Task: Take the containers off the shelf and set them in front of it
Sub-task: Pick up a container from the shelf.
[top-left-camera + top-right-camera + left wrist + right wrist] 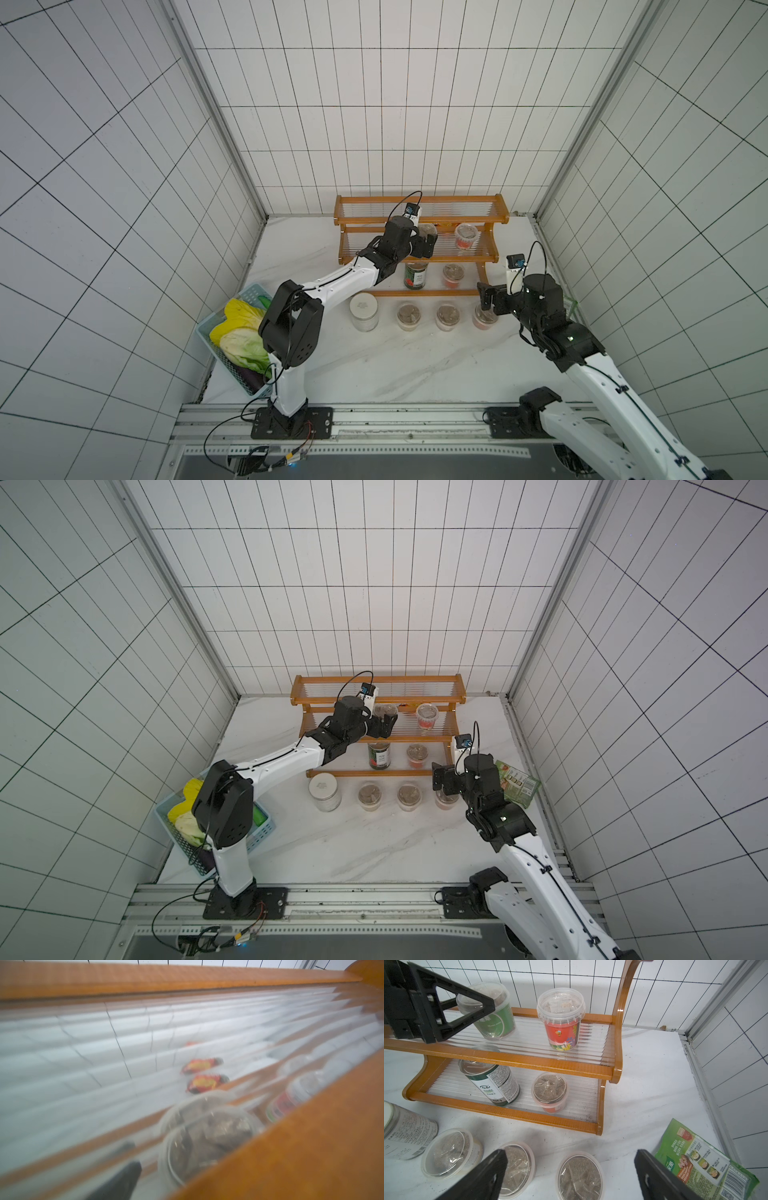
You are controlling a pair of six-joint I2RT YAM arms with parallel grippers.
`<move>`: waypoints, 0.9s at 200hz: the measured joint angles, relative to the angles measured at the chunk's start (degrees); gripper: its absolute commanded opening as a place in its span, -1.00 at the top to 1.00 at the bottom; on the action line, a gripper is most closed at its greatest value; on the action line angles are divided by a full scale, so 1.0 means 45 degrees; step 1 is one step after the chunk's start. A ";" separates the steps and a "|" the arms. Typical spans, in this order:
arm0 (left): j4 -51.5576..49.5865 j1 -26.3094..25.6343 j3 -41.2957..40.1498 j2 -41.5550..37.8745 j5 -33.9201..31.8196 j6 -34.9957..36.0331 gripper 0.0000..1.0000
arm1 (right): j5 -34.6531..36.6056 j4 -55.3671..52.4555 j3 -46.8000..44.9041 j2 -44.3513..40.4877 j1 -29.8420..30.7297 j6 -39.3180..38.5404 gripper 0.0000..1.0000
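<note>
The shelf (419, 199) (508, 1059) stands at the back wall with its top tier bare. On the middle tier my left gripper (426, 240) is open around a green-banded cup (426, 228) (496, 1020); one finger (120, 1178) shows, the other is hidden by the rail. A red cup (465, 237) shares that tier. The bottom tier holds a tin can (415, 276) and another red cup (453, 275). In front stand a white-lidded jar (364, 311) and three cups (409, 316). My right gripper (571, 1159) (489, 300) hangs open over the rightmost cup (580, 1176).
A light blue basket (249, 291) of vegetables sits at the left edge beside the left arm. A green snack packet (699, 1163) lies by the right wall, just right of the right gripper. Small red-yellow wrappers (201, 1066) lie behind the shelf.
</note>
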 measured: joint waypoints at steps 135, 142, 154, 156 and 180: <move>-0.0398 0.0029 0.0748 0.0461 0.0238 0.0641 -0.87 | -0.0335 -0.0005 0.0000 0.0039 -0.0233 -0.0005 -0.98; -0.0427 0.0010 0.0748 0.0461 0.0175 0.0724 -0.86 | -0.0345 -0.0005 0.0000 0.0039 -0.0233 -0.0005 -0.98; -0.0457 -0.0024 0.0748 0.0466 0.0049 0.0835 -0.84 | -0.0345 -0.0005 0.0000 0.0053 -0.0233 -0.0005 -0.98; -0.0457 -0.0029 0.0748 0.0466 0.0039 0.0840 -0.83 | -0.0345 -0.0005 0.0000 0.0053 -0.0233 -0.0005 -0.98; -0.0471 -0.0102 0.0748 0.0510 -0.0170 0.1093 -0.76 | -0.0345 -0.0005 0.0000 0.0073 -0.0233 -0.0005 -0.98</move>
